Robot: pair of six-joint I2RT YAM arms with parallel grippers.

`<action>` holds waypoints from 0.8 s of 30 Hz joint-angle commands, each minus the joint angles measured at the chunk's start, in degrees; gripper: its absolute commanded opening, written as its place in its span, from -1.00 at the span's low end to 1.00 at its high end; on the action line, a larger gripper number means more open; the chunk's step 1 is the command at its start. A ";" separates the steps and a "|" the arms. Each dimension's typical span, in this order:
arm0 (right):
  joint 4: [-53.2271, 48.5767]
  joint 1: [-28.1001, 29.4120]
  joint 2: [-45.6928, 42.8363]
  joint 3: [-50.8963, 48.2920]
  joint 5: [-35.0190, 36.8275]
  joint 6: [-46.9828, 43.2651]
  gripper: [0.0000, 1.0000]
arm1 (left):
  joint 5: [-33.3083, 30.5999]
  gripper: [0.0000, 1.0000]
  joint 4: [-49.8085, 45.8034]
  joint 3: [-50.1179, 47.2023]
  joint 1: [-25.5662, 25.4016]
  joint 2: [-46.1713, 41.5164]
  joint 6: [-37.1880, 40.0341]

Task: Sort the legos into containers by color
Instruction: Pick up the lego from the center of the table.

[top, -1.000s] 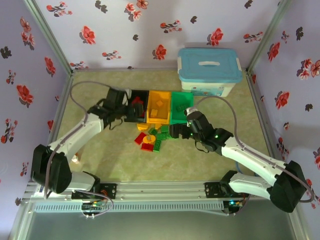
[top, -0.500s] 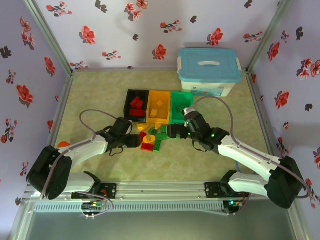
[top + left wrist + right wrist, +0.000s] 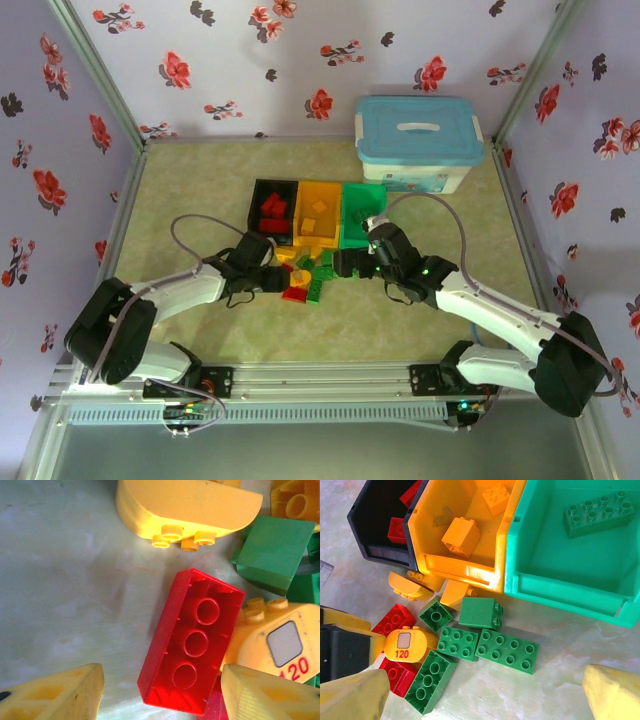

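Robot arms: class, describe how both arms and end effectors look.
Both arms have white links, black joints and a looping grey cable. The left end effector and right end effector are black with yellow fingers. Green lights glow on the right forearm.

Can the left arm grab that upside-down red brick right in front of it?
Probably yes. The left gripper is open, and the red brick lies partly between its fingers. The yellow "120" piece right beside the brick could crowd one finger.
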 commanded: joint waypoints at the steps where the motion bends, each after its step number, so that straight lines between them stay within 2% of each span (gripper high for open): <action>1: -0.12 0.45 0.00 0.24 0.61 1.20 0.99 | 0.24 0.26 1.18 1.32 -0.47 1.83 0.84; 10: 0.00 0.45 -1.44 -1.83 1.43 1.77 0.99 | -1.86 0.09 2.22 1.36 -0.45 5.43 -0.04; 14: 0.00 0.45 -2.06 -2.43 1.70 1.99 0.99 | -2.78 -0.13 1.89 1.49 -0.45 4.45 -0.02; 18: 0.09 0.48 -2.29 -2.78 1.94 2.31 0.99 | -4.45 -0.32 -0.71 1.71 -0.85 1.12 -0.01; 24: 1.33 0.45 -1.83 -3.14 1.71 2.71 0.99 | -8.78 -0.40 -5.97 2.21 -1.38 -9.46 -0.05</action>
